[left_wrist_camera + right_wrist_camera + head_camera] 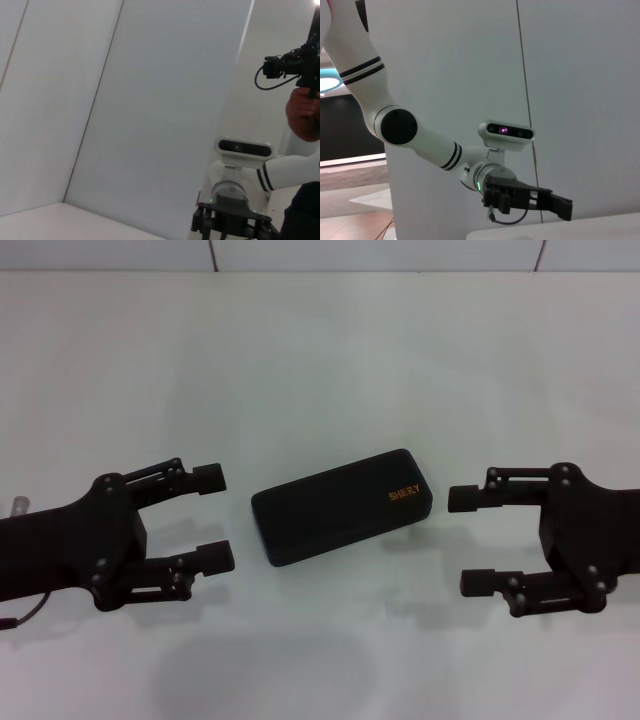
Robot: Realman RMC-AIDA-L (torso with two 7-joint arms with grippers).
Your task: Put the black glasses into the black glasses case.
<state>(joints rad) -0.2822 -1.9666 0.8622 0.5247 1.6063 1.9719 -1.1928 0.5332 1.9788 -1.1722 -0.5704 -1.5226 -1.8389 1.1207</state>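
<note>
Fingers apart beside closed black glasses case

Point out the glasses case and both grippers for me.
black glasses case [342,506]: head view, middle of its shut lid.
left gripper [213,517]: head view, between its open fingertips.
right gripper [467,541]: head view, between its open fingertips.

The black glasses case lies shut between the two pincers, so whatever it holds is hidden. Both arms are cut off by the head view's side edges behind the left gripper and the right gripper. In the left wrist view a person's hand holding a camera is cropped at the edge.
</note>
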